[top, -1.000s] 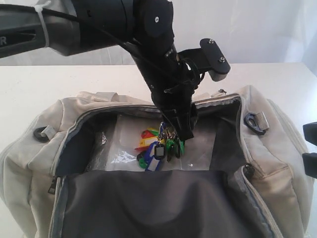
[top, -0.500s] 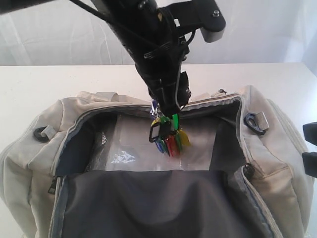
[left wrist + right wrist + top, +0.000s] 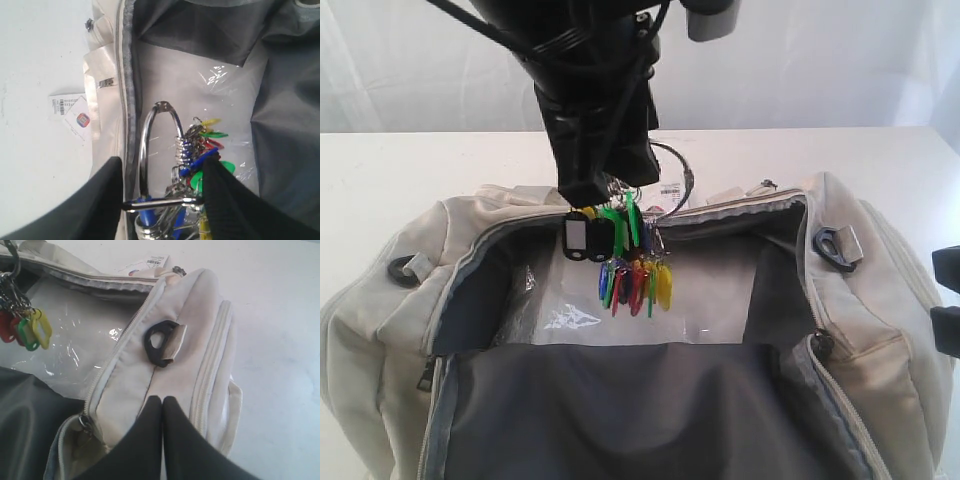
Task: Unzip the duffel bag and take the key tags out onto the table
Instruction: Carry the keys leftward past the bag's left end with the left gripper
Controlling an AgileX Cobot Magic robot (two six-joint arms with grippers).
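Tags point(image 3: 625, 265): dangling on silvery rings above the unzipped bag point(image 3: 880, 300), showing blue, red, yellow, green, black.
Left tool point(image 3: 162, 200): gripping the tags.
Right tool point(image 3: 161, 399): pinching shut, empty, beside bag's end.
Desk point(image 3: 420, 170): carrying the bag.

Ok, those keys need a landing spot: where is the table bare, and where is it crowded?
Bare table lies behind the duffel bag, either side of the middle. Crowded: the paper label lies just behind the bag's rear edge at the middle, and the bag fills the front.
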